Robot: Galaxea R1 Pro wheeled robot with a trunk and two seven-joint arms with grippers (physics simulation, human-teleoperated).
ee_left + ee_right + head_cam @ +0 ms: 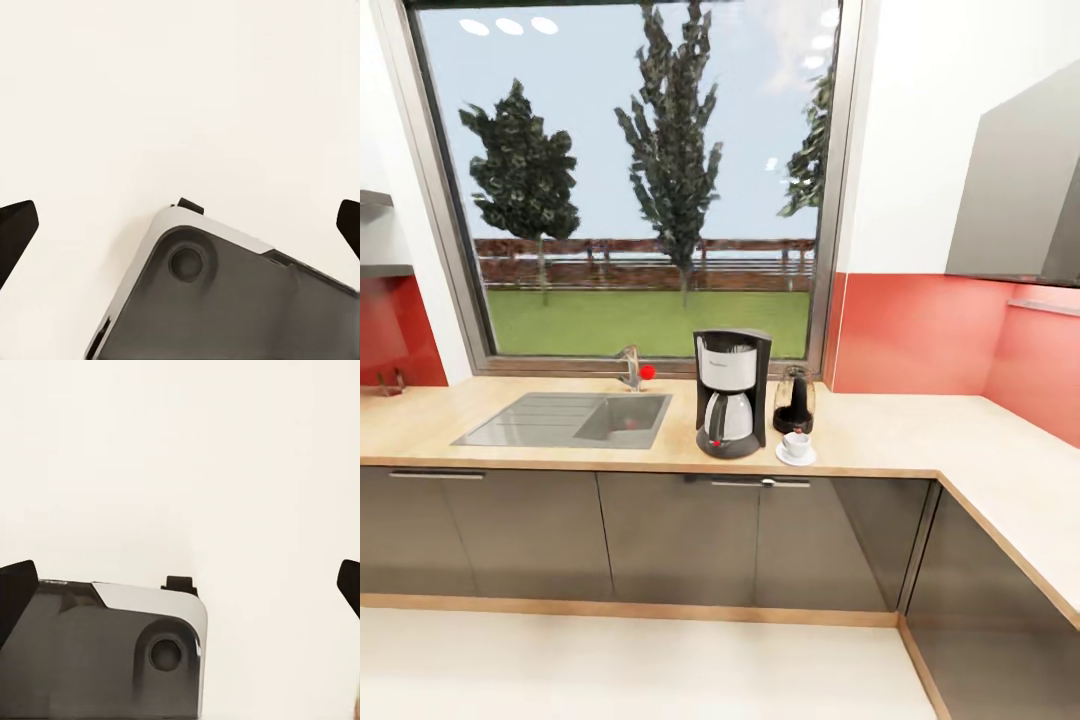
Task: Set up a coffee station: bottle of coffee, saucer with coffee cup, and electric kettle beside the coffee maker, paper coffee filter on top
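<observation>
Centre of the head view: the coffee maker (731,393), electric kettle (794,399) just behind the coffee cup (796,443) on its saucer (796,456); I judge the cup light and fragile, best pinched at the rim, with both my left gripper (180,225) and right gripper (180,585) spread wide, empty.

One coffee maker (731,394), one kettle (794,400), one cup (796,443), one saucer (796,456).

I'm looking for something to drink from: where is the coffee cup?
In the head view, the coffee cup sits on its saucer on the countertop, just right of the coffee maker.
</observation>
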